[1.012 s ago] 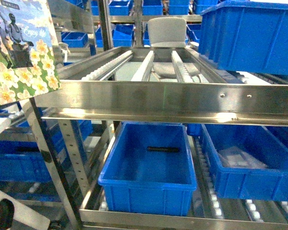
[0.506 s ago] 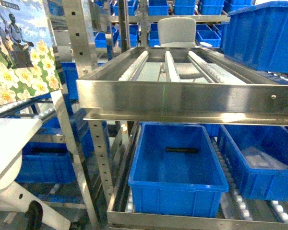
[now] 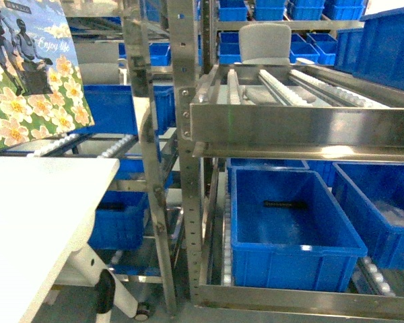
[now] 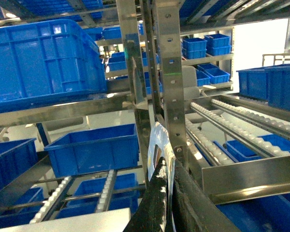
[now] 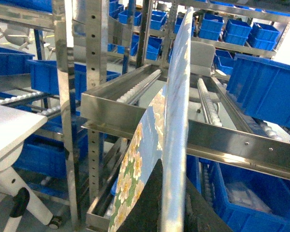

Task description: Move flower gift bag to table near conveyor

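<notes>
Flower gift bag (image 3: 34, 74) hangs at upper left of the head view, above the white worktop (image 3: 34, 202) and beside the conveyor (image 3: 303, 111). Left pincer (image 4: 166, 181) and right pincer (image 5: 166, 193) each pinch a bag edge, dark fingers closed on it

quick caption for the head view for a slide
Flowered gift bag held up at upper left above the white table, beside the steel roller conveyor and blue crates.
</notes>
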{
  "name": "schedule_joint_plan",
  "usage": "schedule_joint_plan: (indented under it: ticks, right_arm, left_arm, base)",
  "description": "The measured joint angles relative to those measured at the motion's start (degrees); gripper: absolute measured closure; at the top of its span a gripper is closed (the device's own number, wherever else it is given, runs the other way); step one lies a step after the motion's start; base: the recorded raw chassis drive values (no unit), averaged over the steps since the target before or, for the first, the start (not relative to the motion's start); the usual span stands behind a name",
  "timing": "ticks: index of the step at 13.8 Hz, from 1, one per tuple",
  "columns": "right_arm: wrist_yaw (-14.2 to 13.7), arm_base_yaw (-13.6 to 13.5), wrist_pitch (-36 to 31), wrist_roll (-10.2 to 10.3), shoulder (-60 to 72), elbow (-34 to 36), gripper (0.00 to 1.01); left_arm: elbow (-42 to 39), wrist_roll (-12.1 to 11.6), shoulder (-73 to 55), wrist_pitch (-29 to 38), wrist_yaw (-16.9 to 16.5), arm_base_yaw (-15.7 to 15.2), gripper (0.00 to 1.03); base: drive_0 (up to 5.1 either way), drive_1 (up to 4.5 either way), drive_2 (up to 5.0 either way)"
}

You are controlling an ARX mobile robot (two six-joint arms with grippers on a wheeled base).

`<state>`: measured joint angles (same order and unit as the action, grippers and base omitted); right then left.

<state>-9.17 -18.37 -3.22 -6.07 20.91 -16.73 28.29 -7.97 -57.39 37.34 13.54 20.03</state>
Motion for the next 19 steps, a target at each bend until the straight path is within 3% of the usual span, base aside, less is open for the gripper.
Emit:
schedule_joint_plan:
  ticks: [19]
  right_arm:
    - [0.0, 0.0, 0.0, 0.0, 0.0, 0.0, 0.99]
  left_arm:
    - [0.0, 0.0, 0.0, 0.0, 0.0, 0.0, 1.01]
  base:
    - [-4.9, 2.93, 1.9]
